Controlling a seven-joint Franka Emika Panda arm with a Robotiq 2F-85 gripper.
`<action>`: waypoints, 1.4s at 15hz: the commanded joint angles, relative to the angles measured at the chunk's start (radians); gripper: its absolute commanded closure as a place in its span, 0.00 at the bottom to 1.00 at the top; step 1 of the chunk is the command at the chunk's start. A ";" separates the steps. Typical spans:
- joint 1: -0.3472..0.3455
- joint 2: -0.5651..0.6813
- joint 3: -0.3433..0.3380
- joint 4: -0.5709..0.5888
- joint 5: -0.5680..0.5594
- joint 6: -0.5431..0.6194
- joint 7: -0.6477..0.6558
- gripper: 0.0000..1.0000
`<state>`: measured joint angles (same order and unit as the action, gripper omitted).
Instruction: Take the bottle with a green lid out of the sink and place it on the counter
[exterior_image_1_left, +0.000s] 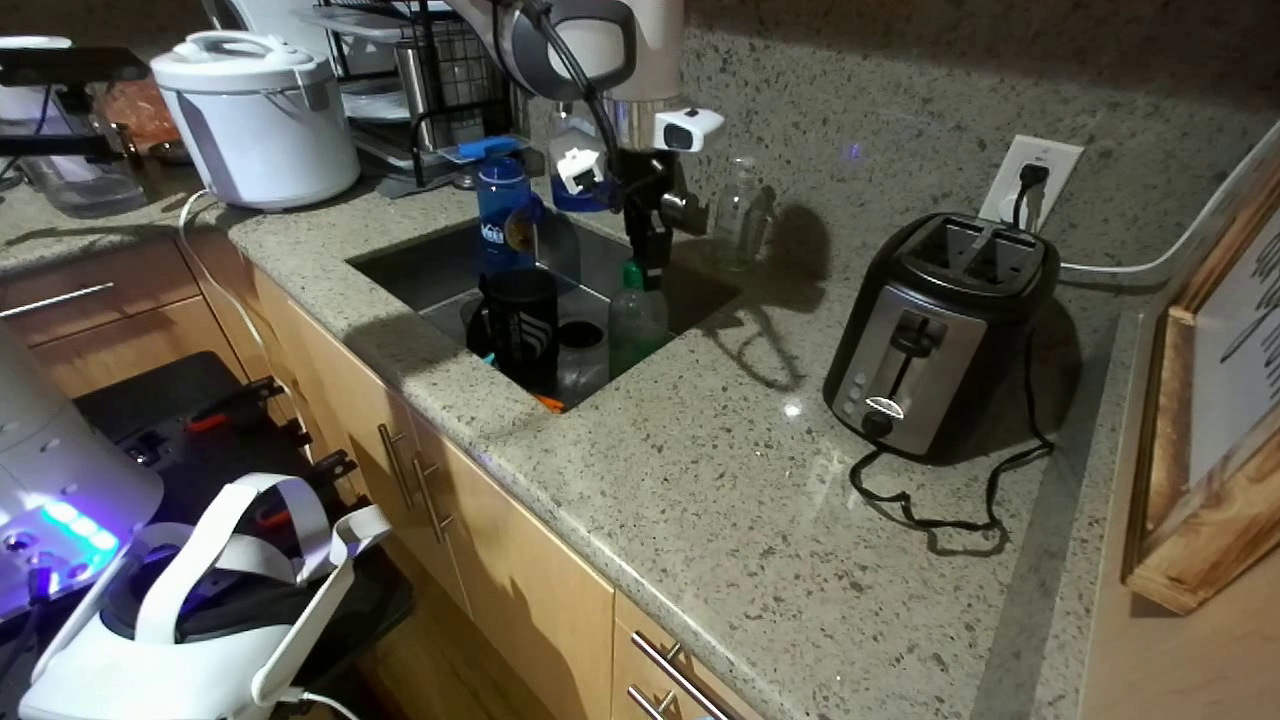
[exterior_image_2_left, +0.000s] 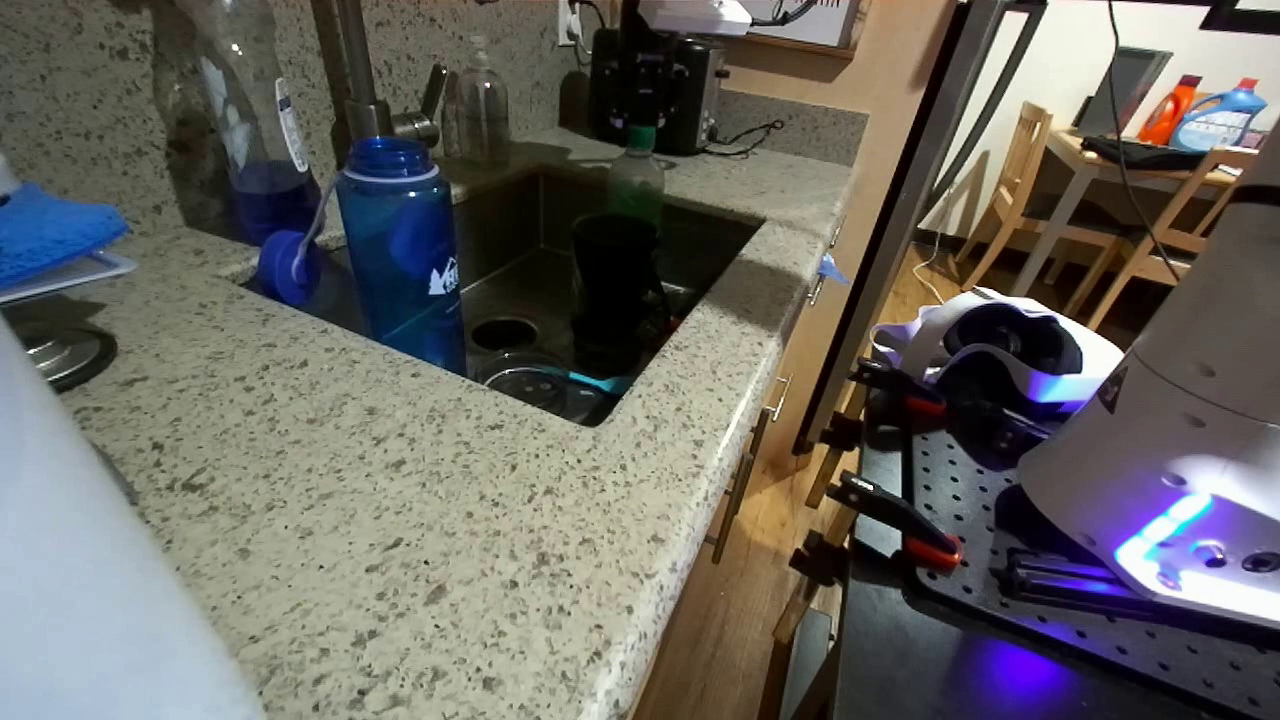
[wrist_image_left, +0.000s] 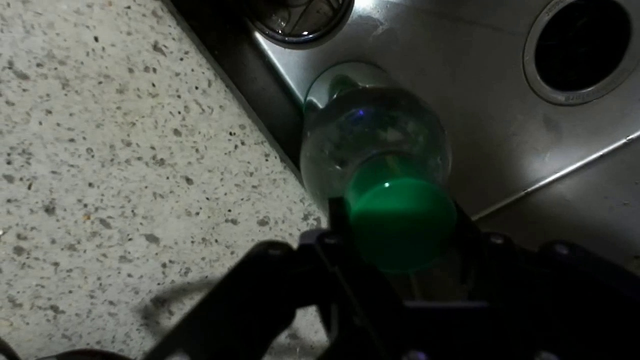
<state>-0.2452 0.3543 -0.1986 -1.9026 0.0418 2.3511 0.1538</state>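
The bottle with a green lid (exterior_image_1_left: 636, 335) stands in the sink (exterior_image_1_left: 415, 268), close to its wall near the toaster; it also shows in an exterior view (exterior_image_2_left: 636, 192). In the wrist view the bottle's clear greenish body (wrist_image_left: 370, 135) leans away below the green cap. My gripper (wrist_image_left: 400, 212) has one finger on each side of the cap, both against it; it is dark here. In an exterior view the gripper (exterior_image_1_left: 648, 272) comes down from above onto the cap. The counter (exterior_image_1_left: 700, 500) surrounds the sink. Whether the bottle's base touches the sink floor cannot be told.
A black mug (exterior_image_1_left: 525, 325), a clear jar (exterior_image_1_left: 582, 365) and a blue bottle (exterior_image_2_left: 400, 260) stand in the sink. A clear glass bottle (exterior_image_1_left: 740, 220) and the faucet (exterior_image_2_left: 365, 90) are behind it. A toaster (exterior_image_1_left: 930, 340) with a loose cord stands on the counter.
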 joint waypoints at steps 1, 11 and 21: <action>-0.010 -0.002 0.004 0.022 0.037 -0.022 -0.036 0.78; -0.004 -0.197 0.001 -0.009 0.038 -0.144 -0.100 0.78; -0.017 -0.352 -0.050 0.002 0.012 -0.209 -0.101 0.78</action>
<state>-0.2491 0.0445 -0.2298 -1.8901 0.0538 2.1698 0.0595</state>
